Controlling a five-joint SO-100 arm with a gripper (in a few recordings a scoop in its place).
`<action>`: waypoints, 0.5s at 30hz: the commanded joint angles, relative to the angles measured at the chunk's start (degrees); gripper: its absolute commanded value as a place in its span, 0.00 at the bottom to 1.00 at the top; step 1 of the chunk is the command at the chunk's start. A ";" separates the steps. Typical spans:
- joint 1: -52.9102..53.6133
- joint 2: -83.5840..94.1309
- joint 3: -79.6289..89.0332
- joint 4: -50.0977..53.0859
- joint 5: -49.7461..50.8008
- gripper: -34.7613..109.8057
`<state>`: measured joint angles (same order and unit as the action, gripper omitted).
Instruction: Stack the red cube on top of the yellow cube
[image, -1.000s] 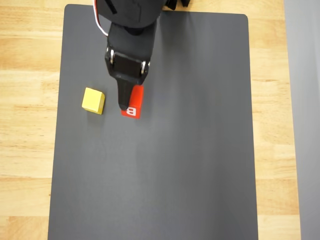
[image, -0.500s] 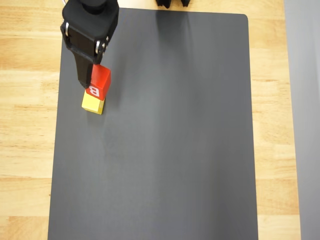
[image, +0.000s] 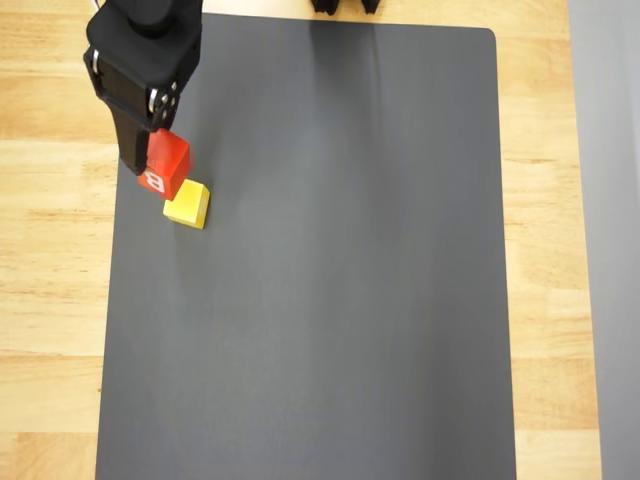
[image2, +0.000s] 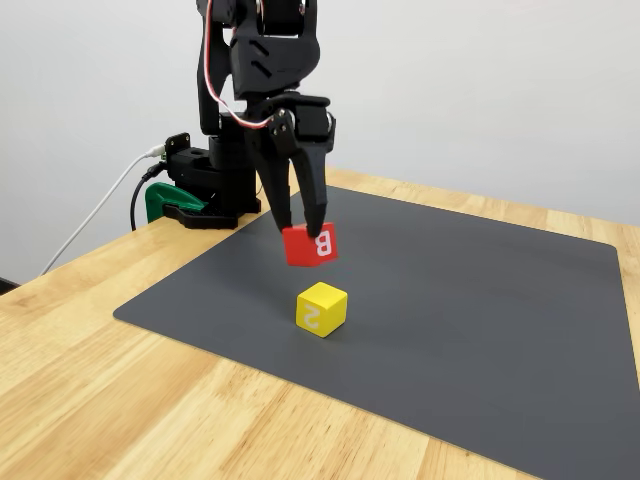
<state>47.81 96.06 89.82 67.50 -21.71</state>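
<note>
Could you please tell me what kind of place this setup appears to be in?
Probably a lab or hobby workbench: a wooden table against a plain wall, a dark mat, and the robot holding a red cube above a yellow cube.

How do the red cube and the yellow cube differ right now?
The red cube hangs in the air, clamped in the gripper; the yellow cube sits on the dark mat. The red one shows a white letter B and is slightly tilted; the yellow one shows a faint mark and lies flat. Both look alike in size.
</note>
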 joint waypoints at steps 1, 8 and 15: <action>0.62 -1.23 -3.34 -0.09 -0.09 0.24; 0.18 -4.48 -5.01 -1.49 0.09 0.24; -0.62 -5.71 -4.92 -1.85 0.35 0.24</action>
<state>47.20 89.56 86.13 65.39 -21.53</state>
